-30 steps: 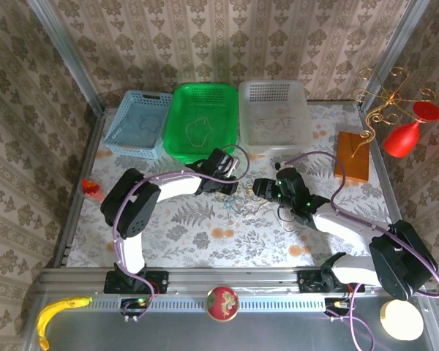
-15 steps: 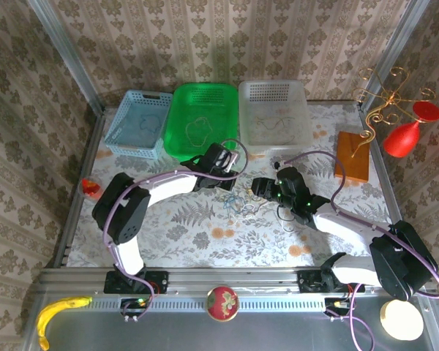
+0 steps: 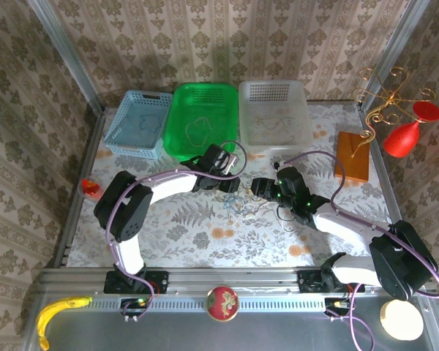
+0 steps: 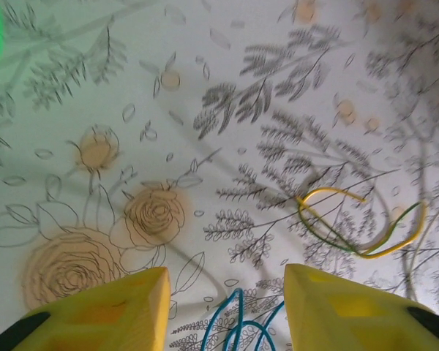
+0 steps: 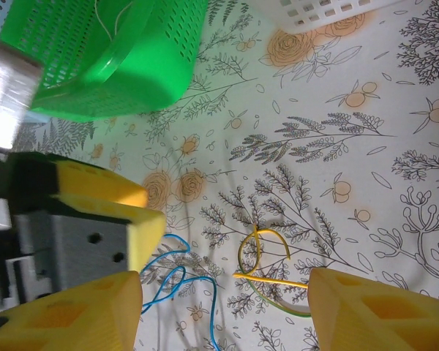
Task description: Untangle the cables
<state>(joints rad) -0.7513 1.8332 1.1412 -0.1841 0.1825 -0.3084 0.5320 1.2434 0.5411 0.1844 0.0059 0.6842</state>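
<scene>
The table (image 3: 168, 234), under its flowered cloth, had open room on the near side and to the left of the work. We judged that the best place to draw a freed cord out. At the far edge 3 bins stood in a row: the blue basket (image 3: 135, 150), the green basket (image 3: 175, 135) and the white basket (image 3: 274, 91), each with a thin cord lying in it. The green one's wall sat near the left arm, so we judged a lift that way needed care.

The left gripper (image 3: 232, 178) and the right gripper (image 3: 257, 188) faced each other near the middle of the table, both with jaws apart and holding nothing. The cables (image 3: 238, 203) lay in a small knot on the cloth just beside both grippers.

From the left wrist, a blue cable (image 4: 233, 322) looped on the cloth below the gap between the parted fingers. A yellow cable (image 4: 366, 254) curled just to its right.

We judged these cords light, limp and slippery, so a pinch would need the tips down close to the cloth. A free loop or an end, away from the crossings, looked the best hold. We expected a hard tug to tighten the knot.
</scene>
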